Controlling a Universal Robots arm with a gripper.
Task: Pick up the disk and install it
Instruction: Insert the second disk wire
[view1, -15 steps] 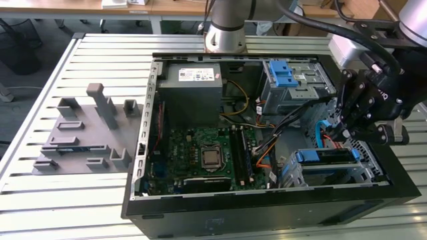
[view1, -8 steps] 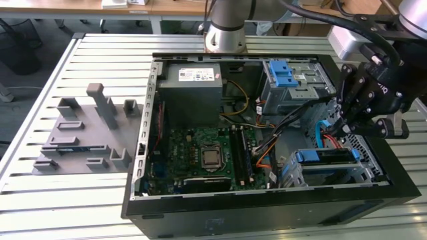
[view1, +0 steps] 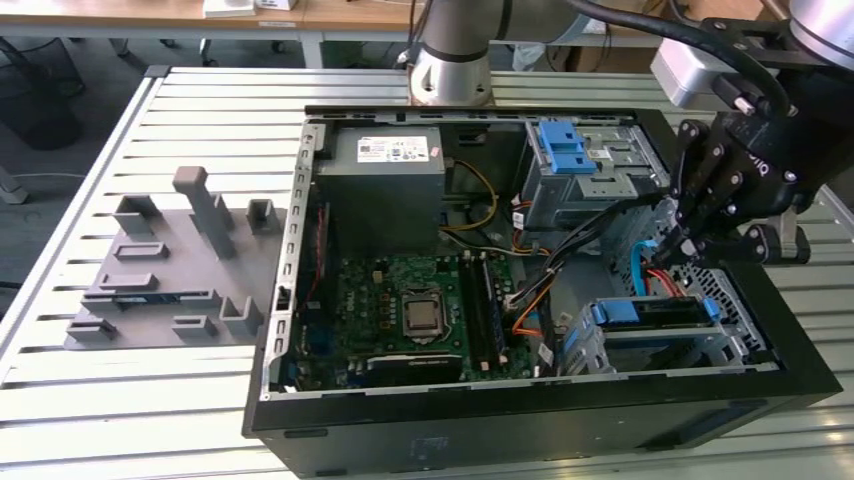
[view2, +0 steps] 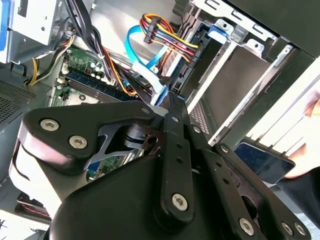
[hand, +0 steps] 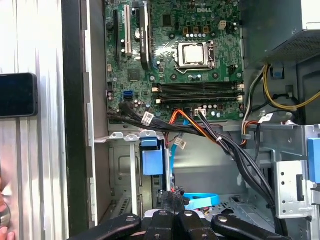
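Blue-railed disk (view1: 650, 312) sits in its bay; fingers (view1: 687, 245) above, grip state unclear.

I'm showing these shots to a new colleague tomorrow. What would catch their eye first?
Probably the open computer case lying on the slatted table, its green motherboard exposed in the middle. Next, the black gripper reaching into the case at the exterior view's right, just above the disk, which sits in its bay with blue rails showing. A grey fixture block stands at the exterior view's left.
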